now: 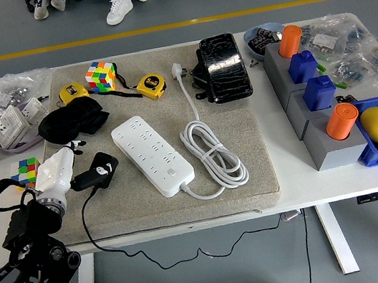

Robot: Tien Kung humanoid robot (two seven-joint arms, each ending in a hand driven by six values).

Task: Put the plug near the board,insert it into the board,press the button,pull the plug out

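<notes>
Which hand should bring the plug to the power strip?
Left. The left hand is already at the black plug, just left of the white power strip. No right hand is in view.

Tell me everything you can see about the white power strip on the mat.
The white plastic power strip is a long flat bar with rounded corners, carrying rows of sockets on top and one small button near its lower right end. It lies flat and diagonal on the grey felt mat, its far end pointing up left. Its white cable leaves the near end, lies coiled beside it on the right and ends in a white plug further back. Nothing is plugged in; no hand touches it.
</notes>
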